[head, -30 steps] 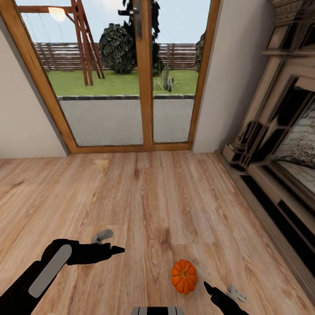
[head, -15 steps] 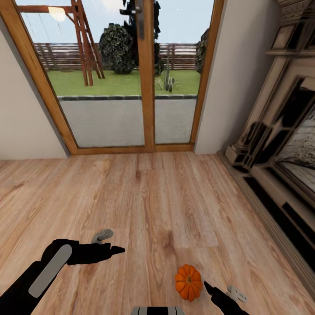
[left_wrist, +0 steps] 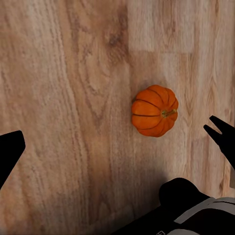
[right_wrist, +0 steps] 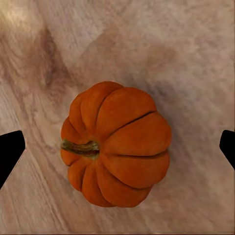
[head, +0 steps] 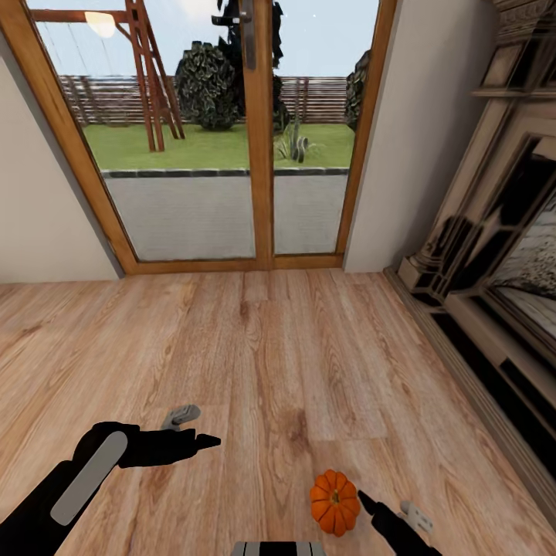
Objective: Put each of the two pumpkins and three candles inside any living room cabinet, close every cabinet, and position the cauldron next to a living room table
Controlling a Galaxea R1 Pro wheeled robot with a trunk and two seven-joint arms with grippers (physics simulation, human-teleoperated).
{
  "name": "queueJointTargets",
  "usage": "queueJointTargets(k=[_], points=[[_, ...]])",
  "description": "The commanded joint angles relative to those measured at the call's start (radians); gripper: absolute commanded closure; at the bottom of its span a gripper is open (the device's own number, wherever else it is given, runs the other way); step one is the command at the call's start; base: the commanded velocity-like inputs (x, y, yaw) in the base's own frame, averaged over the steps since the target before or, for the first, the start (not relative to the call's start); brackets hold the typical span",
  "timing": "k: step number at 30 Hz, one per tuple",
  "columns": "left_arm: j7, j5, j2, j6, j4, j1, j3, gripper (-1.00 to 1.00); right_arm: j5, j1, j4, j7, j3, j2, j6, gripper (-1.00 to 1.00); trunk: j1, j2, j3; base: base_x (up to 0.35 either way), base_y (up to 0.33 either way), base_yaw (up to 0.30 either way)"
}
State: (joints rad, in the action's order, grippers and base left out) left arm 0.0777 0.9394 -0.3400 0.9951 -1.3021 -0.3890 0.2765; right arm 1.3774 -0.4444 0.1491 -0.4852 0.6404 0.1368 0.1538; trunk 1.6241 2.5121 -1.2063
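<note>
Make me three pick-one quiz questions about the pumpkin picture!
1. Where is the pumpkin?
A. on the wooden floor
B. on a shelf
C. in a drawer

2. What colour is the pumpkin?
A. green
B. white
C. orange

3. How are the right gripper fingers?
A. squeezing the pumpkin
B. spread wide, not touching it
C. closed on a candle

Answers:
1 A, it lies on the floor planks near the right arm.
2 C, its ribs are bright orange with a brownish stem.
3 B, the right wrist view shows a dark fingertip at each side with bare floor between it and the pumpkin.
</note>
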Motion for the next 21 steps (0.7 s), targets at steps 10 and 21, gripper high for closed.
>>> queueJointTargets(k=[10,21], points=[[0.008,-0.008,-0.001,0.002,0.0,-0.001,0.001,-1.0,0.082,0.0,-0.002,-0.037,-0.016,0.003,-0.057,-1.0,0.0,0.0,-0.001,0.0,0.0,0.0],[0.008,-0.008,-0.002,0.002,0.0,-0.001,0.0,-1.0,0.155,0.0,-0.002,-0.039,-0.018,0.002,-0.106,-1.0,0.0,0.0,-0.001,0.0,0.0,0.0]])
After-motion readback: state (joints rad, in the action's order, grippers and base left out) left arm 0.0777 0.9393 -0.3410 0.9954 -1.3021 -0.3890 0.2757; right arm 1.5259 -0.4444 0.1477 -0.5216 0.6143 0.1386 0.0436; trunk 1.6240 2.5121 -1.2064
